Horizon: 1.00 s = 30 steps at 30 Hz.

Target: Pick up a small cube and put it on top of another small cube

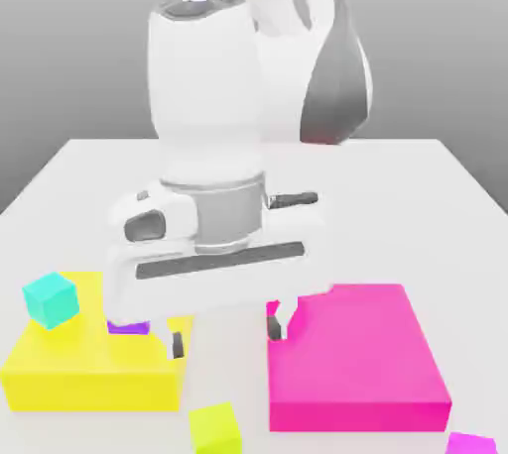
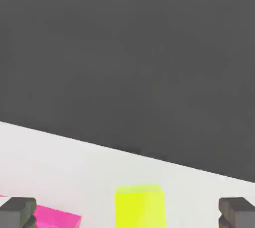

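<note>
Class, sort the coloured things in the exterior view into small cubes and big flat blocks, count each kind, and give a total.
Small cubes: 4 (cyan, purple, lime, magenta)
Big flat blocks: 2 (yellow, pink)
Total: 6

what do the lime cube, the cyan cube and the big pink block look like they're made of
The lime cube looks like smooth matte plastic or painted wood: flat even colour, no grain. The cyan cube seems the same, its faces differing only in shade. The pink block also looks plain and matte, perhaps plastic or painted foam, with no clear reflections.
</note>
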### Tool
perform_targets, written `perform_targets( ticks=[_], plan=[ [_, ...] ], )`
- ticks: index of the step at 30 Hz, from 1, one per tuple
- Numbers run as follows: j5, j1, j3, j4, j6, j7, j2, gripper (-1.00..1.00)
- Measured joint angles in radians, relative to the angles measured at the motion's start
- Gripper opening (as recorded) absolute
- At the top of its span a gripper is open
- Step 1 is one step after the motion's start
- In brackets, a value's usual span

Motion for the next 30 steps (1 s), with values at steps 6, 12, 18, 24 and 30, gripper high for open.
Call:
perform_targets(
  ticks=[6,12,18,24,30],
  plan=[
    [0.0,-0.028,0.019,0.006,0.123,-0.046,0.212,0.0],
    [0.018,-0.045,0.04,0.019,0.175,-0.06,0.28,-1.0],
    [-0.01,-0.03,0.02,0.002,0.11,-0.04,0.198,-1.0],
    [-0.079,-0.087,-0.095,-0.061,-0.032,0.005,-0.013,-1.0],
    [-0.177,-0.304,-0.191,-0.137,-0.154,0.066,-0.219,-1.0]
  ],
)
